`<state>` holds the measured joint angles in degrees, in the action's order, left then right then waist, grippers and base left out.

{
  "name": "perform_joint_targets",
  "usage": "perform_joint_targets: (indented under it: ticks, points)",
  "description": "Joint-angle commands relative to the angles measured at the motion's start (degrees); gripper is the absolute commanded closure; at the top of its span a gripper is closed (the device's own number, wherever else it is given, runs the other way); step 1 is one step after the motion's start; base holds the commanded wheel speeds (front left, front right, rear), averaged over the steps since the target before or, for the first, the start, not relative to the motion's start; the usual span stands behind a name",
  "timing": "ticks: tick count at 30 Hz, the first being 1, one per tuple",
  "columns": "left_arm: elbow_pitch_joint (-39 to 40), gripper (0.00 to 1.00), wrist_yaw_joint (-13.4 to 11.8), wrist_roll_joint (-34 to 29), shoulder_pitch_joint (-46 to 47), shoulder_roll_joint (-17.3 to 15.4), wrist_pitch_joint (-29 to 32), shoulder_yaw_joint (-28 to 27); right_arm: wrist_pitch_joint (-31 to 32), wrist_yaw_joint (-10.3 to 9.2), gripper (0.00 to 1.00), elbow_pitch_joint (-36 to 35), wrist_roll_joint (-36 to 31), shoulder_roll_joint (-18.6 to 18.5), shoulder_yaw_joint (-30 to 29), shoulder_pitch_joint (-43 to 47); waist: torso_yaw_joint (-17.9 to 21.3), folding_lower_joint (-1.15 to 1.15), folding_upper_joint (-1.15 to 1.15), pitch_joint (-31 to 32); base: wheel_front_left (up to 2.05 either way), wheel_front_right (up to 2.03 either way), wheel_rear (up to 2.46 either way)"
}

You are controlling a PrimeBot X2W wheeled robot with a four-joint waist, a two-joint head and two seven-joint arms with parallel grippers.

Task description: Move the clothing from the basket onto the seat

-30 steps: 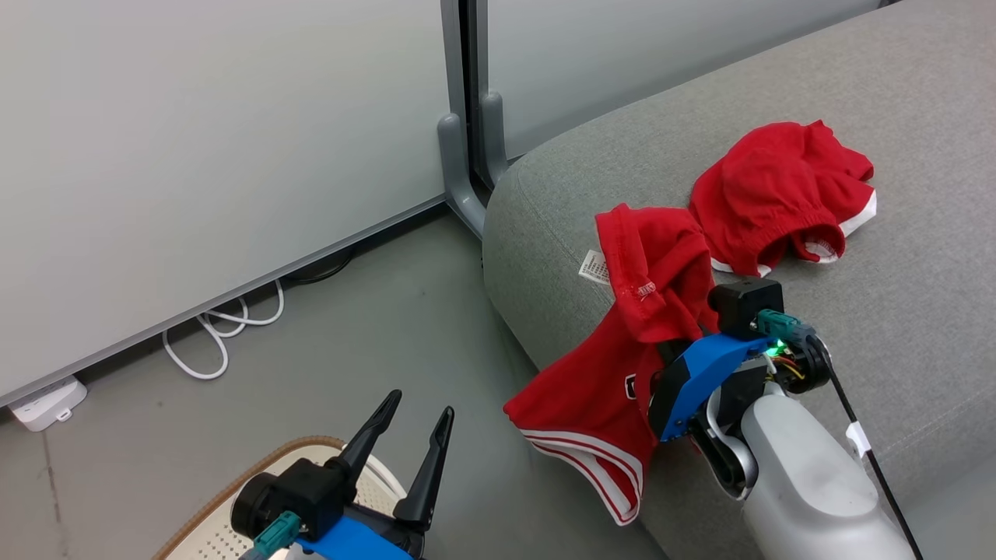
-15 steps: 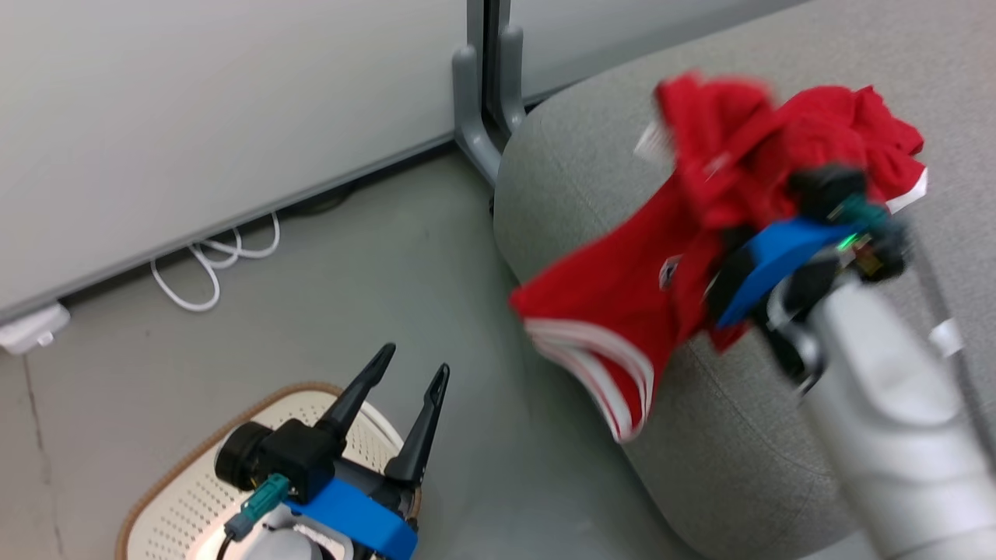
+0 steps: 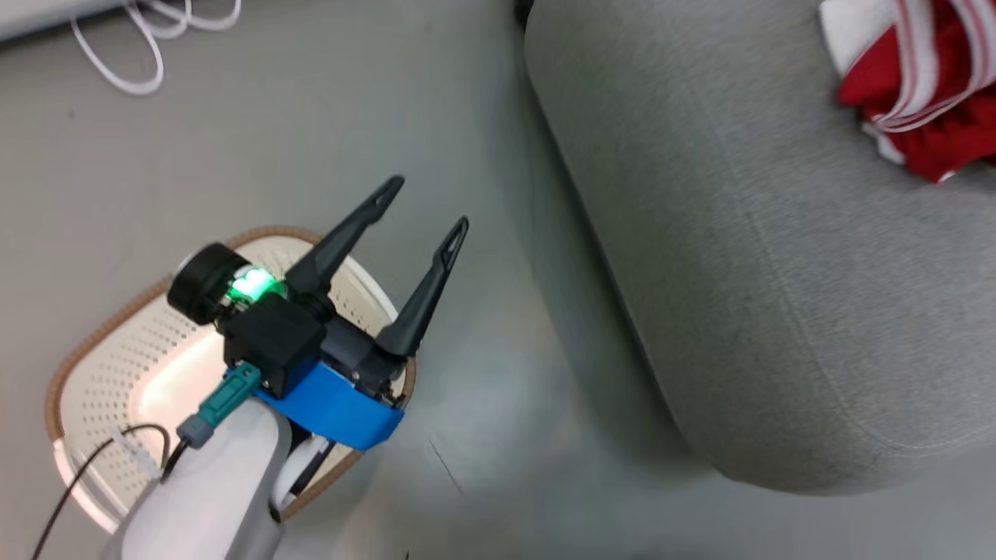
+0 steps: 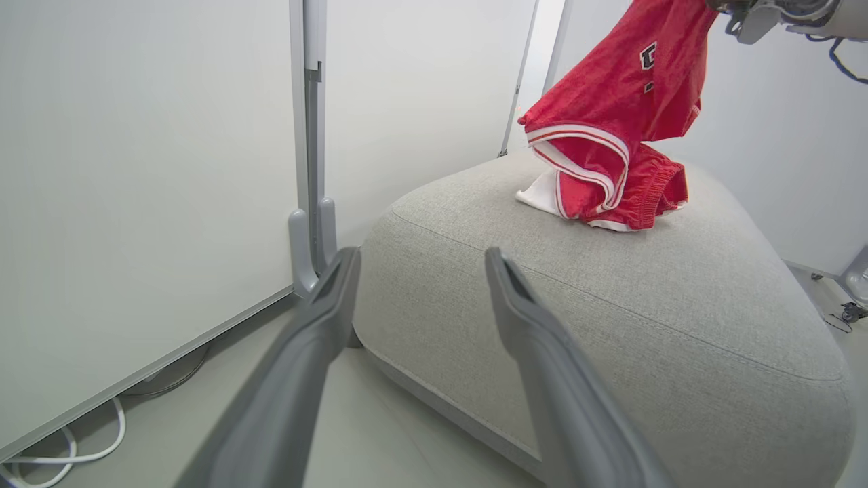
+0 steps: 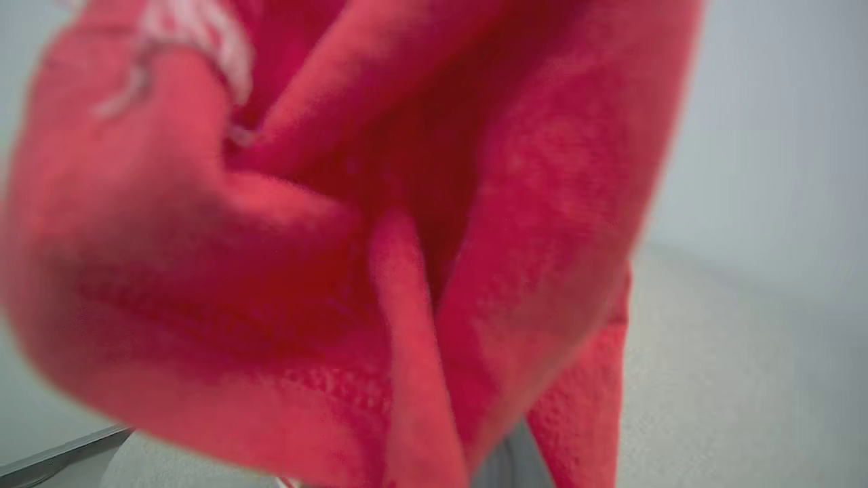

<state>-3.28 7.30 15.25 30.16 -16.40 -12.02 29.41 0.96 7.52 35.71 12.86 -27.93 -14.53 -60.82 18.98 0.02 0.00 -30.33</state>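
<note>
The floor is smooth and grey, with a soft pale shine and one thin dark line in it. A white cable lies on it in loops, near the foot of the wall. This wall is made of pale white panels, and between two of them stands a grey post with a rounded grey foot. The large grey seat stands just beside this post. Behind it is another pale wall. The light is even and soft.
</note>
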Motion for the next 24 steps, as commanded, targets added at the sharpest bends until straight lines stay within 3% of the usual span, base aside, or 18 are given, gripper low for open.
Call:
perform_joint_targets:
  ticks: [1,3,11,12,13,14,15,16,24]
  points:
    - [0.18,0.00,0.24,-0.03,0.88,-0.63,-0.10,-0.09,-0.63,-0.05,1.00,0.38,-0.14,0.26,-0.30,-0.45,-2.24,-0.02,0.00,-6.10,0.00,0.00,0.00]
    - [1.92,0.00,0.24,0.21,2.67,-0.94,0.29,0.56,-1.51,-0.05,1.00,2.70,-0.20,-0.78,-3.76,0.85,-2.90,-0.02,0.00,-8.41,0.00,0.00,0.00]
    - [3.18,0.00,0.24,0.96,6.17,-2.55,-0.54,1.57,-8.82,-0.06,1.00,13.92,-1.37,2.51,-9.62,3.81,-3.85,-0.02,0.00,-11.03,0.00,0.00,0.00]
    - [2.95,0.00,0.25,1.26,6.14,-2.59,-0.72,1.72,-9.61,-0.06,0.95,14.98,-1.75,2.71,-9.71,3.96,-4.03,-0.02,0.00,-10.74,0.00,0.00,0.00]
    - [2.64,0.00,0.24,1.38,5.98,-2.56,-0.89,1.71,-10.33,-0.06,0.58,15.98,-2.12,2.85,-9.75,4.11,-4.20,-0.02,0.00,-10.38,0.00,0.00,0.00]
    - [2.41,0.00,0.25,1.64,5.68,-2.50,-1.08,1.71,-10.98,-0.06,0.45,16.84,-2.60,2.96,-9.77,4.18,-4.34,-0.02,0.00,-9.98,0.00,0.00,0.00]
    - [2.09,0.00,0.21,1.87,5.28,-2.42,-1.23,1.61,-11.47,-0.06,0.05,17.62,-2.97,3.01,-9.73,4.17,-4.46,-0.02,0.00,-9.54,0.00,0.00,0.00]
    - [1.66,0.00,0.16,2.08,4.85,-2.38,-1.39,1.52,-11.87,-0.06,0.00,18.32,-3.35,3.03,-9.54,4.15,-4.59,-0.02,0.00,-9.06,0.00,0.00,0.00]
    - [-2.12,0.00,-0.29,4.50,1.39,-0.15,-2.83,0.78,-13.51,-0.06,0.00,21.09,-5.67,2.42,-6.89,5.32,-6.46,-0.02,0.00,-2.49,0.00,0.00,0.00]
